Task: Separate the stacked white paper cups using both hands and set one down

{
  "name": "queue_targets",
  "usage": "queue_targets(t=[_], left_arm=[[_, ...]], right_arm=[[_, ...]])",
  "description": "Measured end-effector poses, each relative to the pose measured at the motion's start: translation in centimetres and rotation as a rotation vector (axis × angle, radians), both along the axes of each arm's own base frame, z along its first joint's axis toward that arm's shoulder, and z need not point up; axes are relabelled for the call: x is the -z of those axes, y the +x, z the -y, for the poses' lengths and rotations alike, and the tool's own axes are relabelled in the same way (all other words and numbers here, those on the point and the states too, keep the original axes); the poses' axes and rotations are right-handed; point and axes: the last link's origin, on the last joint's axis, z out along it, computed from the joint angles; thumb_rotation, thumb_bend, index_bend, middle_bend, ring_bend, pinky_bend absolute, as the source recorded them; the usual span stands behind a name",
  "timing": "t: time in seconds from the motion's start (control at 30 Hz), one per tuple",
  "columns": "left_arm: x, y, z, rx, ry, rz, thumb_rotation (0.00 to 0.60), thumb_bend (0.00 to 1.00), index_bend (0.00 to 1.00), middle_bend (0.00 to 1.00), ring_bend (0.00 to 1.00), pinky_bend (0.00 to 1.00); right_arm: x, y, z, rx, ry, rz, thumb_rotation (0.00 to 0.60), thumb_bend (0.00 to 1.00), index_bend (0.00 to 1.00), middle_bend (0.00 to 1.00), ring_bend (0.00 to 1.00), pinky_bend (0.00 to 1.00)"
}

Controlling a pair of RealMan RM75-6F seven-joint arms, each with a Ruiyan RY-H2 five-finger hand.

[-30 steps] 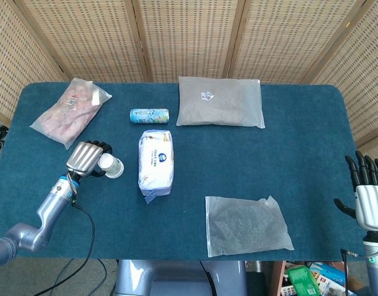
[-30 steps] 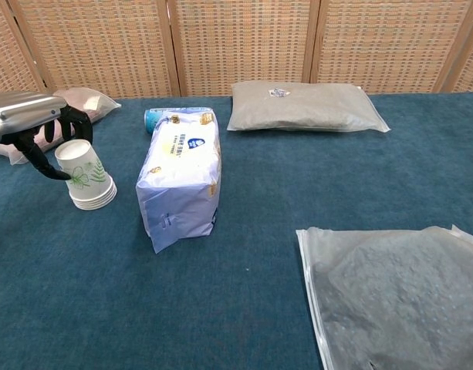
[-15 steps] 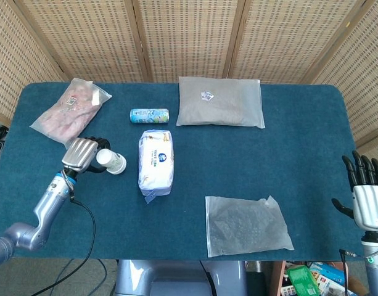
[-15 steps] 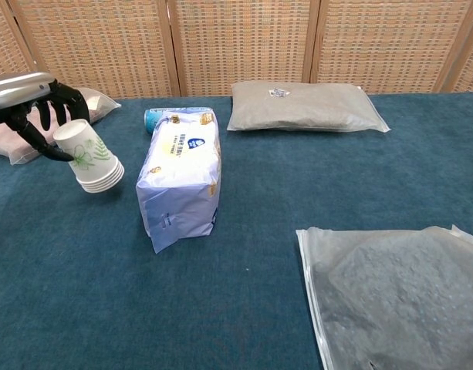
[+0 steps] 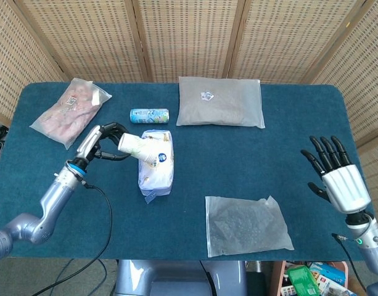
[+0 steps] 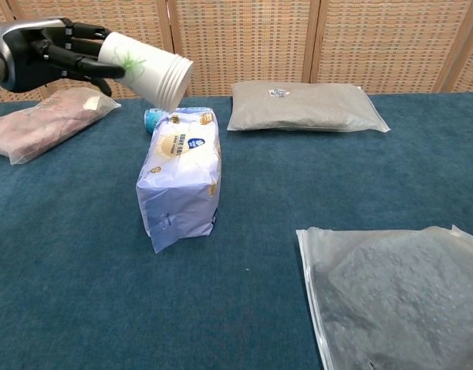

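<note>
My left hand (image 5: 101,140) (image 6: 47,55) grips a stack of white paper cups (image 5: 138,148) (image 6: 146,70) with a green leaf print. The stack is lifted off the table and lies nearly on its side, rims pointing right, above the wipes pack. In the head view my right hand (image 5: 336,176) hovers at the table's right edge, palm down, fingers spread, holding nothing. The chest view does not show it.
A white and blue wipes pack (image 5: 155,161) (image 6: 180,176) lies under the cups. Behind it lies a small blue can (image 5: 149,115). A grey pouch (image 5: 220,102) sits at the back, a pink bag (image 5: 69,112) at the left, a clear bag (image 5: 246,224) front right on the blue table (image 5: 287,148).
The left hand has lifted the cup stack off the table and swung it right, tipping it sideways over the wipes pack. The right hand has risen and moved inward.
</note>
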Motion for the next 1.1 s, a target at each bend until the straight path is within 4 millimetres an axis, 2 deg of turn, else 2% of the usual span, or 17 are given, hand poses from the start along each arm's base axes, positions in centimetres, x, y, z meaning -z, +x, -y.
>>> queue_targets(t=[0.23, 0.43, 0.7, 1.1], left_arm=[[2.9, 5.9, -1.2, 0.023, -0.153, 0.184, 0.6, 0.18, 0.47, 0.48, 0.43, 0.46], [5.3, 9.0, -1.8, 0.038, -0.216, 0.22, 0.6, 0.18, 0.47, 0.48, 0.43, 0.46], [7.6, 11.0, -2.2, 0.028, -0.254, 0.256, 0.6, 0.18, 0.47, 0.48, 0.43, 0.46], [9.8, 13.0, -2.4, 0.011, -0.298, 0.322, 0.6, 0.19, 0.47, 0.48, 0.43, 0.46]], right_arm=[[-0.6, 3.1, 2.6, -0.195, 0.046, -0.064, 0.6, 0.24, 0.4, 0.21, 0.06, 0.0], [-0.7, 5.8, 4.6, -0.303, 0.063, -0.117, 0.6, 0.3, 0.42, 0.22, 0.07, 0.0], [0.0, 7.9, 6.6, -0.341, 0.083, -0.177, 0.6, 0.4, 0.44, 0.24, 0.09, 0.0], [2.3, 9.2, 7.6, -0.365, 0.131, -0.225, 0.6, 0.41, 0.46, 0.26, 0.1, 0.0]])
